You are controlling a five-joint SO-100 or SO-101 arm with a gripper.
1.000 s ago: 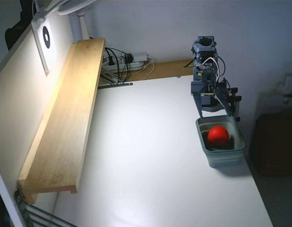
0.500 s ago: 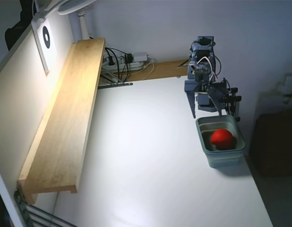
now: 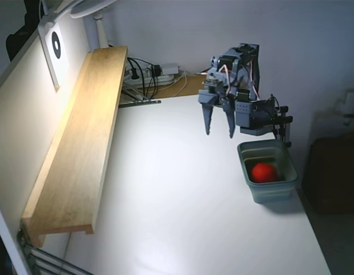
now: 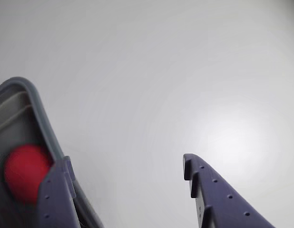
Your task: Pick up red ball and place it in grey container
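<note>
I saw one red ball lying inside one grey container; my gripper hung beside it, parted wide and empty.

No legible text, brand, number or label in either view. Only sign-like mark: a black ring-and-dot target symbol on a white card, leaning on the wall at far left above the wooden shelf. It carries no lettering.
</note>
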